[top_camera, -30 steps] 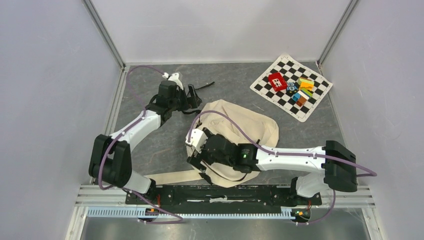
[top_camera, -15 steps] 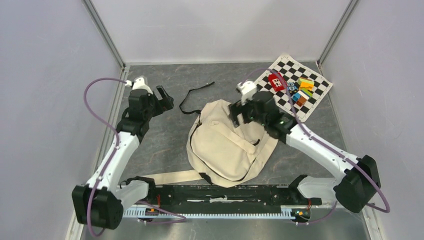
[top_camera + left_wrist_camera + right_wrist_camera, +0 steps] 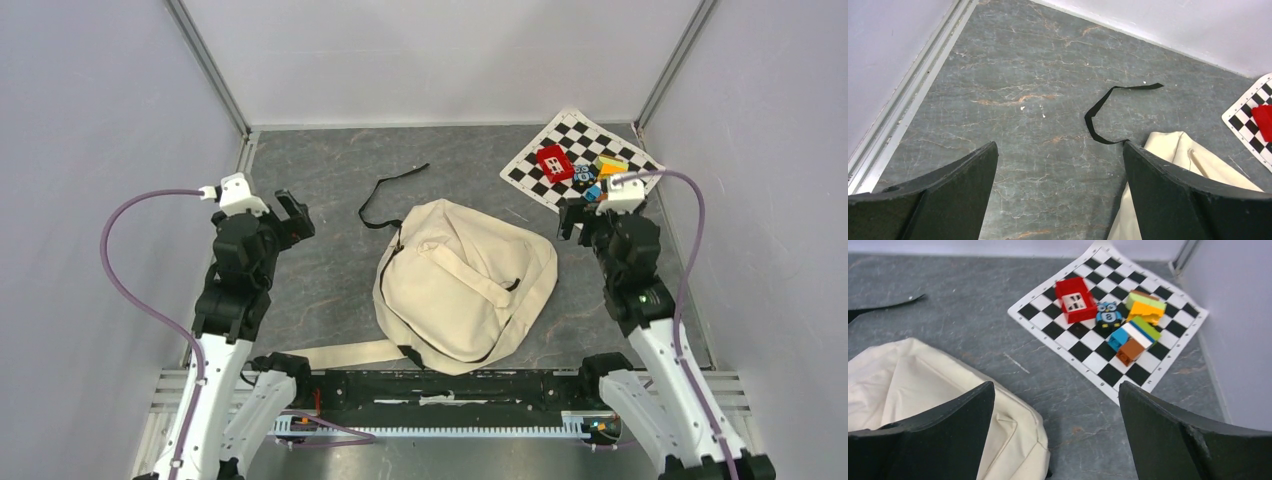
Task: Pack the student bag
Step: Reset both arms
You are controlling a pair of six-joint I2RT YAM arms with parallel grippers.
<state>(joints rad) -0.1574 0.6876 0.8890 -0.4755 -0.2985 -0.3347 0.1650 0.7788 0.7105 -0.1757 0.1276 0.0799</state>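
Note:
The student bag (image 3: 465,285) is a cream canvas backpack lying flat in the middle of the table, and it looks closed. Its black strap end (image 3: 385,190) trails toward the back, and a cream strap (image 3: 340,353) runs toward the near rail. My left gripper (image 3: 292,214) is open and empty, raised to the left of the bag. The left wrist view shows bare table between my left gripper's (image 3: 1058,165) fingers, with the bag's edge (image 3: 1173,145) and black strap (image 3: 1098,115) ahead. My right gripper (image 3: 577,216) is open and empty, raised to the right of the bag. My right gripper (image 3: 1055,390) shows the bag (image 3: 913,380) at its lower left.
A checkered mat (image 3: 545,185) lies at the back right with several toy blocks, among them a red one (image 3: 554,162). The right wrist view shows the mat (image 3: 1083,352), the red block (image 3: 1075,299) and a blue owl figure (image 3: 1108,315). Walls enclose three sides of the table.
Both arms have drawn back from the bag, the left to the left side, the right from over the bag to its right side. The bag now lies uncovered.

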